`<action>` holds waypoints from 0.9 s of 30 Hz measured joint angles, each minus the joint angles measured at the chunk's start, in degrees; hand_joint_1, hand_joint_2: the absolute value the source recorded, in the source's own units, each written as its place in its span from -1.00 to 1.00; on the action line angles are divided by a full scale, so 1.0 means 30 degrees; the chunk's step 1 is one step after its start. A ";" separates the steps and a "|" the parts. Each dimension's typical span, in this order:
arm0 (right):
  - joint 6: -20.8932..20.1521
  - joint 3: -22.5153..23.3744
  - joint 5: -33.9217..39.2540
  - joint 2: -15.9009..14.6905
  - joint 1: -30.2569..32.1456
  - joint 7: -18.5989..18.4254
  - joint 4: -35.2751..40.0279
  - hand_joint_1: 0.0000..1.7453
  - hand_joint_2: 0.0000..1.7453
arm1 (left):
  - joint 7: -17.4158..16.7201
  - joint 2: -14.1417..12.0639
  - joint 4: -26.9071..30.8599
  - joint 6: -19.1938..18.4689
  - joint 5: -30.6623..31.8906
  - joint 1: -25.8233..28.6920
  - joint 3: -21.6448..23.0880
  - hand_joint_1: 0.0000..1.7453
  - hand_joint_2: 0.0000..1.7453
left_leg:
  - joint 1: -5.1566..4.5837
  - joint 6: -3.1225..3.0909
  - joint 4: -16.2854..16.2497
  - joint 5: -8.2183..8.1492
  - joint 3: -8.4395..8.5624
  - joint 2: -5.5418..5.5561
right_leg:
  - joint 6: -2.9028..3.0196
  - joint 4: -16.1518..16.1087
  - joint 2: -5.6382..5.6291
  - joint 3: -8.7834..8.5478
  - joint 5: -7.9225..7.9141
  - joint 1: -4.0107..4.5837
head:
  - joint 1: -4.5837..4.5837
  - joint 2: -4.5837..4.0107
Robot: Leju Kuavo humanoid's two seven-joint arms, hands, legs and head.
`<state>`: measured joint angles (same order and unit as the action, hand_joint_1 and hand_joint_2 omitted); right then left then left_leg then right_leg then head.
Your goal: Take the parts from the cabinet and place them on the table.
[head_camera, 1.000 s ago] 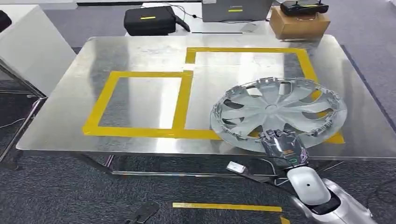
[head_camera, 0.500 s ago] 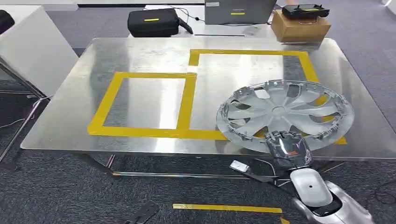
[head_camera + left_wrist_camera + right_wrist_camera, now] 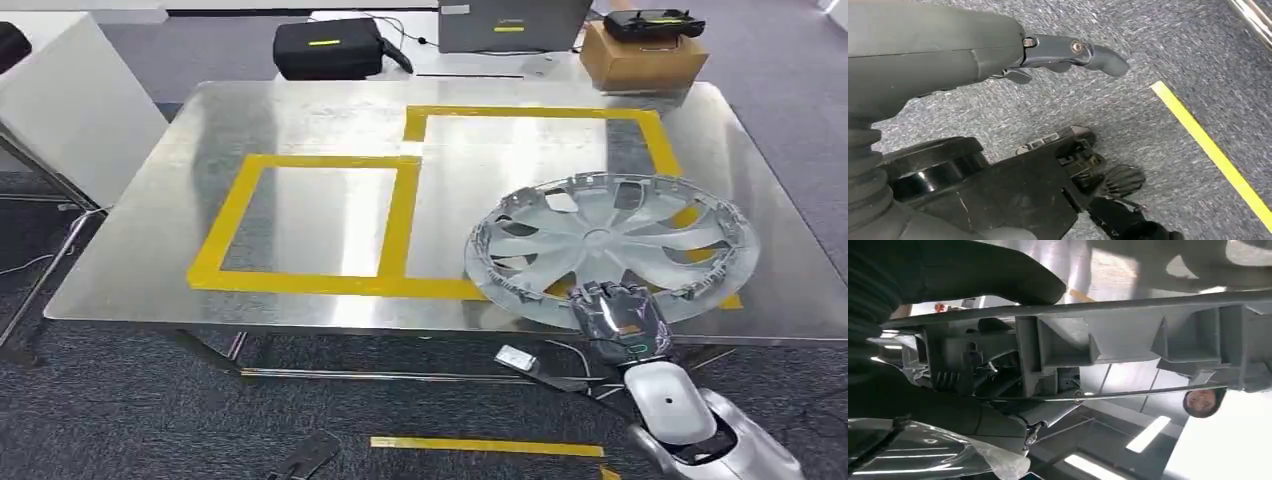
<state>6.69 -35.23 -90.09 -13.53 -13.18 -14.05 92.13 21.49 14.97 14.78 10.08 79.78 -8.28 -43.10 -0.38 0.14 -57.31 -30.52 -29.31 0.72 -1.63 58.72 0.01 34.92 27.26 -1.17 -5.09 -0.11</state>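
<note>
A silver wheel cover [image 3: 610,240] with curved spokes lies over the near right part of the steel table [image 3: 300,120], across the corner of the right yellow tape rectangle [image 3: 530,110]. My right hand [image 3: 617,318] grips its near rim at the table's front edge. In the right wrist view the thumb [image 3: 973,270] lies over the rim and the cover's grey clips [image 3: 1128,340] are close up. I cannot tell whether the cover rests flat on the steel. My left hand [image 3: 948,55] hangs over the carpet with its fingers straight and nothing in it.
A second yellow tape rectangle [image 3: 225,220] marks the table's left half. Behind the table stand a black case [image 3: 328,47], a grey box [image 3: 510,22] and a cardboard box [image 3: 640,55]. A white cabinet stands at the left. Yellow tape [image 3: 485,445] crosses the carpet below.
The camera shifted slightly a second ago. The wheel cover and my right hand have stayed in about the same place on the table; the grip is unchanged.
</note>
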 joint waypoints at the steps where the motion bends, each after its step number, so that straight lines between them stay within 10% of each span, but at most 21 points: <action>1: 0.0000 0.0000 0.0000 0.0000 0.0000 0.0050 0.0000 0.90 1.00 | 0.0000 0.0000 0.0000 -0.0015 -0.0007 0.0000 0.0000 -1.00 1.00 | 0.0000 0.0000 0.0000 0.0000 0.0000 0.0000 | 0.0000 0.0000 0.0001 -0.0001 0.0000 0.0000 | 0.0007 0.0000; 10: 0.0007 -0.0007 0.0000 0.0000 -0.0013 0.0080 0.0000 0.90 1.00 | 0.0044 -0.0073 0.0000 -0.0044 -0.0015 0.0000 0.0007 -1.00 1.00 | -0.0101 -0.0352 -0.0210 -0.0112 -0.0082 0.0002 | -0.0201 -0.0059 0.0004 -0.0016 -0.0080 -0.0112 | 0.0000 0.0000; 13: 0.0007 -0.0007 0.0000 0.0000 0.0050 0.0036 0.0007 0.90 1.00 | 0.0051 -0.0080 0.0000 -0.0044 -0.0007 -0.0005 0.0015 -1.00 1.00 | -0.0152 -0.0756 0.0168 0.0100 -0.0020 -0.0028 | -0.0616 0.0088 -0.0007 -0.0054 -0.0642 -0.0136 | -0.0015 0.0000; 15: 0.0007 0.0007 0.0000 0.0000 0.0073 0.0036 0.0022 0.90 1.00 | 0.0051 -0.0044 0.0000 -0.0029 0.0000 -0.0015 0.0022 -1.00 1.00 | 0.0033 -0.0967 0.0606 0.0386 0.0420 -0.0059 | -0.0636 0.0485 0.0008 0.0326 -0.0120 -0.0139 | 0.0117 0.0000; 18: 0.0131 -0.0015 -0.0007 0.0007 0.0059 0.0051 0.0029 0.90 1.00 | 0.0051 -0.0007 0.0000 -0.0029 0.0000 -0.0010 0.0022 -1.00 1.00 | 0.0030 -0.1018 0.0599 0.0389 0.0420 -0.0054 | -0.0807 0.4185 -0.0020 0.2112 0.1605 -0.0158 | 0.0189 0.0000; 20: 0.0124 -0.0007 0.0000 0.0000 0.0116 0.0043 0.0022 0.90 1.00 | 0.0051 -0.0007 0.0000 -0.0029 -0.0007 0.0035 0.0022 -1.00 1.00 | 0.0049 -0.0994 0.0587 0.0245 0.0484 -0.0025 | -0.0821 0.5305 -0.0014 0.2941 0.1691 -0.0162 | 0.0226 0.0000; 23: 0.0124 -0.0007 0.0007 0.0000 0.0144 0.0029 0.0029 0.90 1.00 | 0.0051 0.0036 0.0000 -0.0022 0.0000 0.0083 0.0022 -1.00 1.00 | 0.0209 -0.0666 0.0479 -0.0187 0.0963 0.0029 | -0.0940 0.1132 0.0030 0.1203 -0.1137 -0.0265 | 0.0211 0.0000; 25: 0.0145 -0.0008 -0.0007 0.0000 0.0099 0.0015 0.0007 0.90 1.00 | 0.0051 0.0014 0.0000 0.0014 0.0000 -0.0031 0.0022 -1.00 1.00 | 0.0135 -0.0367 0.0332 -0.0439 0.0929 0.0016 | -0.0934 0.0023 -0.0029 0.0824 -0.0362 -0.0109 | 0.0401 0.0000; 26: 0.0168 0.0000 -0.0007 0.0000 0.0049 -0.0028 0.0014 0.90 1.00 | 0.0051 0.0007 0.0000 0.0036 -0.0007 -0.0049 0.0029 -1.00 1.00 | 0.0104 -0.0292 0.0245 -0.0483 0.0660 0.0018 | -0.0345 0.0183 -0.0057 0.0583 -0.0242 -0.0086 | 0.0366 0.0000; 27: 0.0190 0.0000 -0.0007 0.0000 0.0141 -0.0132 0.0051 0.90 1.00 | 0.0051 0.0000 0.0000 0.0037 -0.0007 0.0003 0.0029 -1.00 1.00 | 0.0092 -0.0202 0.0175 -0.0577 0.0717 -0.0003 | -0.0182 0.0147 -0.0049 0.0759 -0.0298 -0.0083 | 0.0218 0.0000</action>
<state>7.26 -35.23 -90.12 -13.53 -12.76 -14.45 92.28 21.64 14.97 14.78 10.19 79.76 -8.27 -43.01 -0.11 -0.46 -56.79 -32.25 -27.16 0.71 -2.17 59.16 -0.13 37.19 26.36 -1.42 -4.44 -0.11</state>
